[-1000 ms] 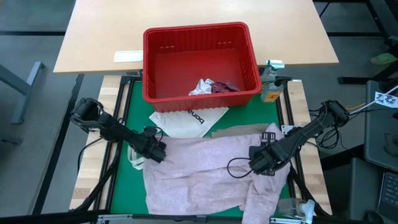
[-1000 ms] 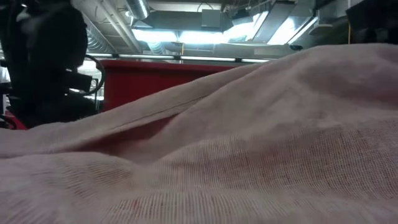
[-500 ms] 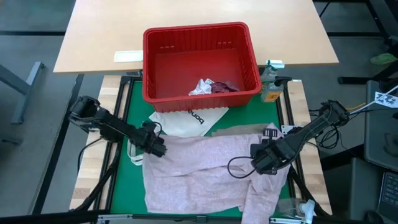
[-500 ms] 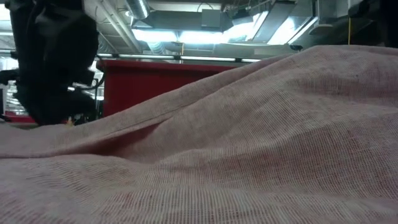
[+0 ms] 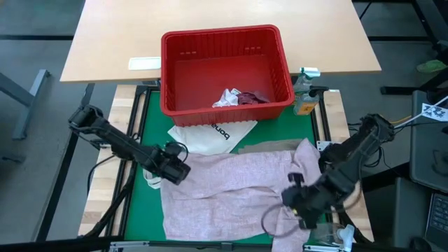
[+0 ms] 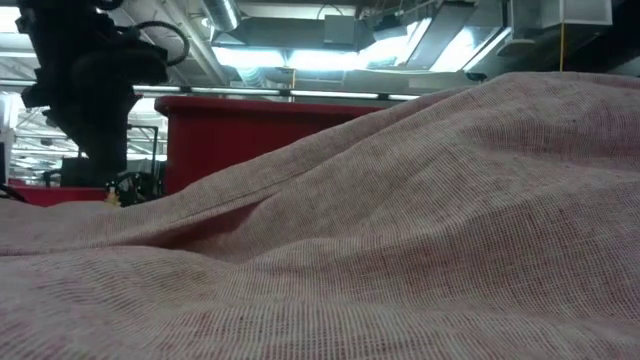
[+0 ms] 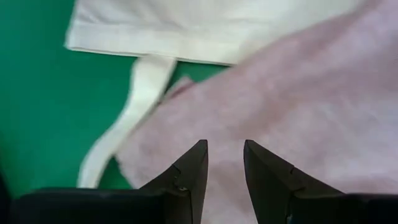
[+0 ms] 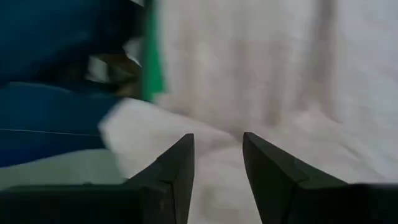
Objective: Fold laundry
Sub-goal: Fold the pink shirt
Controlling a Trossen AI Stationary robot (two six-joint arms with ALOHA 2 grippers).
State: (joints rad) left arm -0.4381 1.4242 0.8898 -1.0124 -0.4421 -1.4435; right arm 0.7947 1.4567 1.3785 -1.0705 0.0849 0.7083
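Two slim, matte black robot arms built of jointed segments. Thin black cables loop loosely beside each wrist. The left pincer (image 7: 224, 163) and right pincer (image 8: 217, 157) each end in two dark, wedge-shaped fingers tapering to blunt tips.

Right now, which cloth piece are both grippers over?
The big mottled pink garment spread on the green mat, not the white and maroon pieces in the red basket or the white tote bag.

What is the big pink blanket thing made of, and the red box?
The pink garment looks like thin woven cloth, perhaps linen or cotton: the low view shows fine threads and soft folds. The red basket looks like hard moulded plastic: smooth, stiff walls with slots.
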